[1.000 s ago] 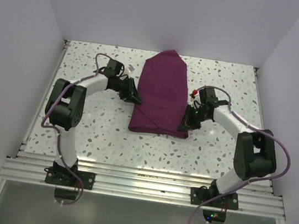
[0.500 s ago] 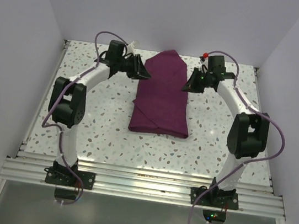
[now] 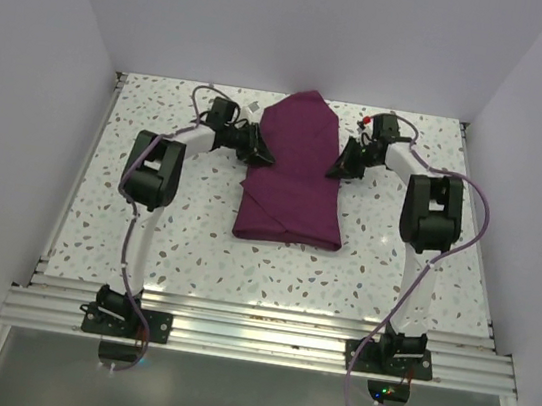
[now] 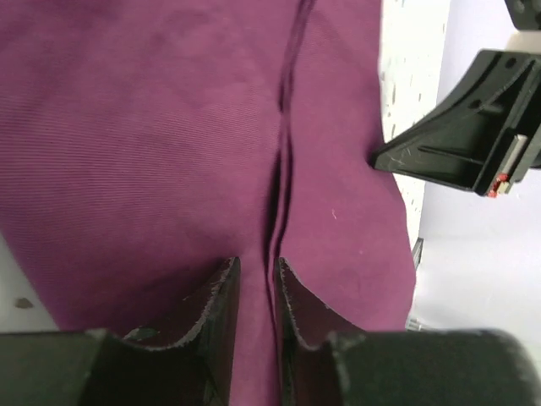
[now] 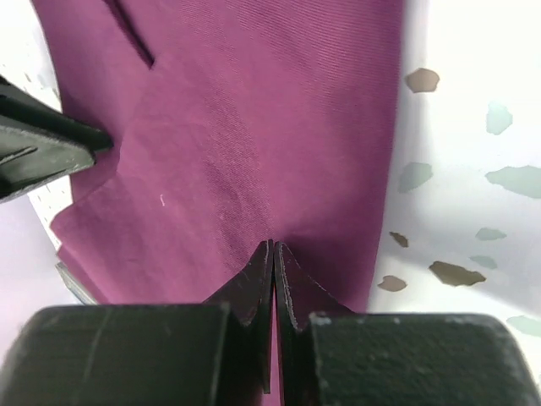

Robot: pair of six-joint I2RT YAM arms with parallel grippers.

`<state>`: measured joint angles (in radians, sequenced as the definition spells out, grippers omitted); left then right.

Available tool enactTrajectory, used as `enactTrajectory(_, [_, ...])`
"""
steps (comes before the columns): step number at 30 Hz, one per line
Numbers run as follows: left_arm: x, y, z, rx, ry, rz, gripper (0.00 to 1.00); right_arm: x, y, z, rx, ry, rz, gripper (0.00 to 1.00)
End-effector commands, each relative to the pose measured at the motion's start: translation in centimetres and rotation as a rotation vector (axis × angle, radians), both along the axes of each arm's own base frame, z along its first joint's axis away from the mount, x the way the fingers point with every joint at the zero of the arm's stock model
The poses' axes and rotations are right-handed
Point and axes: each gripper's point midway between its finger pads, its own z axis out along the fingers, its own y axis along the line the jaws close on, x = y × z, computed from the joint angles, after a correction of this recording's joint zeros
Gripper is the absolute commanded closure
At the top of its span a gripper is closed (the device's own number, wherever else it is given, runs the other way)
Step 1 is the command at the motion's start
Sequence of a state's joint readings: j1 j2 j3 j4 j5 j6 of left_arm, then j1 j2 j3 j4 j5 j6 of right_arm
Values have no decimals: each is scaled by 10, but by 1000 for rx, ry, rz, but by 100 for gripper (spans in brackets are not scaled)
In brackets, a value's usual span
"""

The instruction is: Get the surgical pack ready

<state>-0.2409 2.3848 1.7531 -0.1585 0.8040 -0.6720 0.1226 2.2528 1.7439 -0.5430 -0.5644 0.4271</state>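
The surgical pack point(image 3: 294, 186) is a deep purple cloth folded into a long bundle, pointed at its far end, lying mid-table. My left gripper point(image 3: 263, 154) rests on the cloth's left edge about halfway along its length. Its jaws stand a narrow gap apart in the left wrist view point(image 4: 256, 264), over a fold seam of the cloth point(image 4: 152, 127). My right gripper point(image 3: 337, 169) is shut, its tips point(image 5: 273, 245) pressed against the cloth point(image 5: 254, 127) just inside its right edge. Each wrist view shows the opposite gripper across the cloth.
The speckled white table point(image 3: 166, 229) is enclosed by pale walls on the left, far and right sides. Aluminium rails point(image 3: 252, 337) carrying the arm bases run along the near edge. Purple cables loop from both arms.
Both grippers moved from the pack's middle and lower sides farther up along it, then down onto its middle. The pack itself has kept its shape and place.
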Motion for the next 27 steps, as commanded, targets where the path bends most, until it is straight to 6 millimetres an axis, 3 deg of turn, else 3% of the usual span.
enactTrajectory(1, [17, 12, 4, -24, 11, 39, 75, 4, 0, -2, 23, -17, -7, 99])
enactTrajectory(7, [9, 34, -26, 0, 111, 74, 77, -10, -13, -34, -28, 69, -48, 99])
enactTrajectory(13, [17, 45, -25, -6, 100, 79, 75, -9, -19, -42, -39, 95, -54, 99])
enactTrajectory(24, [35, 46, -1, -40, 36, 99, 73, 27, -5, 11, 59, -23, -105, 98])
enactTrajectory(27, [39, 50, -2, -45, 41, 117, 73, 33, -4, 12, 60, -40, -109, 98])
